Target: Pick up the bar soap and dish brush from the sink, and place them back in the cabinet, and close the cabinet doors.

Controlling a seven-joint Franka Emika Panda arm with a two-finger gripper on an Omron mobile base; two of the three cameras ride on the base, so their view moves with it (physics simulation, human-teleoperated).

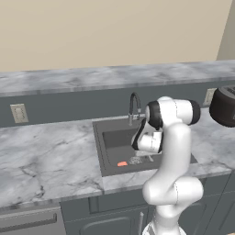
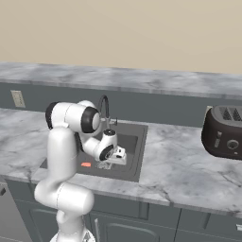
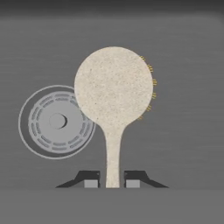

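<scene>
At the bottom centre of the hand view, my gripper (image 3: 112, 180) is open around the thin pale handle of the dish brush (image 3: 113, 89), one finger on each side of the stem, with the round cream-tan head reaching up toward the middle of the frame and a few yellow bristles showing along its right edge. Behind the head, to its left, sits the round metal drain (image 3: 57, 121) in the floor of the sink (image 1: 103, 158), so I judge the brush is not yet gripped and still in the basin. In the left base view the bar soap (image 1: 121, 163) lies as a small coral patch near the front of the basin, at lower centre of the frame, just left of the drain; it shows again in the right base view (image 2: 85, 164), apart from my fingers. So as I read it, the first pick is not yet made: the brush has yet to go up to the cabinet, the soap has yet to be fetched, and the doors remain to be shut. The dark arched faucet (image 1: 135, 106) stands at the back rim of the basin, close behind my wrist, and I would want to clear it when rising. A dark toaster (image 2: 223, 131) stands on the marble counter (image 1: 46, 156) at the right of the frame, well apart from my work.
</scene>
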